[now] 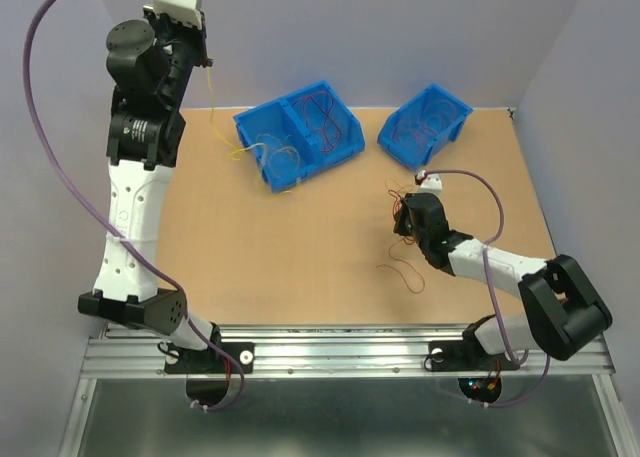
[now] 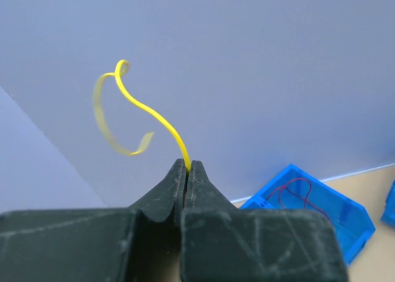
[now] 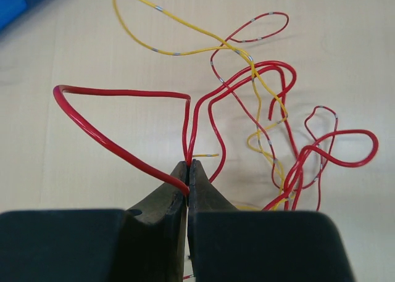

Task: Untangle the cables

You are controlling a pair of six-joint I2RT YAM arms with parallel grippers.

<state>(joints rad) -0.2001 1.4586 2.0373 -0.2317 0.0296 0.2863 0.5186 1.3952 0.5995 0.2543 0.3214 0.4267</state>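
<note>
High at the back left, my left gripper (image 1: 205, 65) (image 2: 187, 165) is shut on one end of a thin yellow cable (image 2: 154, 118). That cable (image 1: 212, 112) hangs down from it toward the table near the blue bins. My right gripper (image 1: 405, 225) (image 3: 188, 166) is low over the table at the right. It is shut on a thick red cable (image 3: 111, 143), one strand of a loose tangle of red and yellow cables (image 3: 271, 109) spread on the table in front of it. A single thin strand (image 1: 405, 274) lies on the table beside the right arm.
A blue two-compartment bin (image 1: 280, 102) (image 2: 333, 189) at the back centre holds yellow and red wires. A second blue bin (image 1: 400, 154) at the back right holds red wires. Purple-grey walls close in the table at the back and sides.
</note>
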